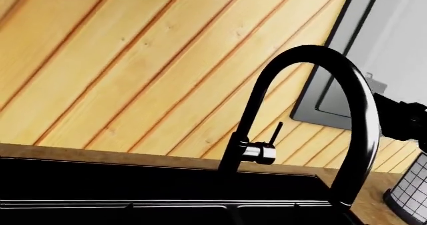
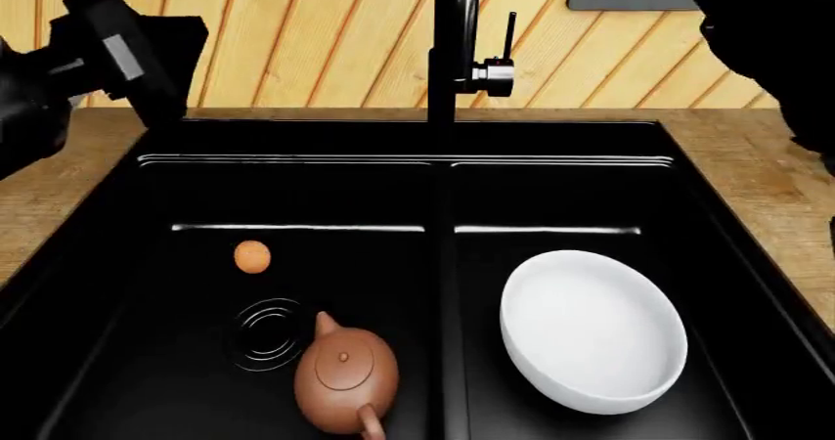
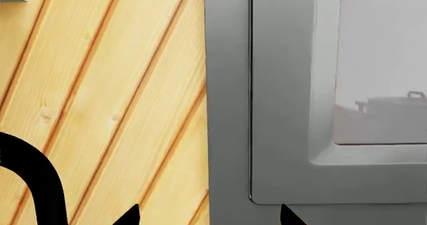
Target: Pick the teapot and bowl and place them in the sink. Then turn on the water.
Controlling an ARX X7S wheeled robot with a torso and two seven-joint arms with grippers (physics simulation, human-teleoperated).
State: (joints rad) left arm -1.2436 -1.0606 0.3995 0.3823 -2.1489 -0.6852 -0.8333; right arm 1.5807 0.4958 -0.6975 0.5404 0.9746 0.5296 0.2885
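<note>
The black double-basin sink (image 2: pixel 444 264) fills the head view. The brown teapot (image 2: pixel 346 376) lies in its left basin beside the ringed drain (image 2: pixel 272 332). The white bowl (image 2: pixel 593 330) rests in the right basin. The tall black tap (image 2: pixel 455 49) rises behind the divider, its lever (image 2: pixel 506 39) upright; the left wrist view shows the tap's arch (image 1: pixel 313 55) and lever (image 1: pixel 275 135). The water is out of view. My left gripper (image 2: pixel 131 49) hangs over the sink's back left corner, its fingers unseen. My right gripper (image 3: pixel 209 217) is open, empty, facing the wall.
A small orange ball (image 2: pixel 252 255) sits in the left basin. A wooden countertop (image 2: pixel 750 166) surrounds the sink, with a plank wall (image 2: pixel 313 39) behind. A grey window frame (image 3: pixel 280 110) is set into that wall. A wire rack (image 1: pixel 410 190) stands on the counter beyond the tap.
</note>
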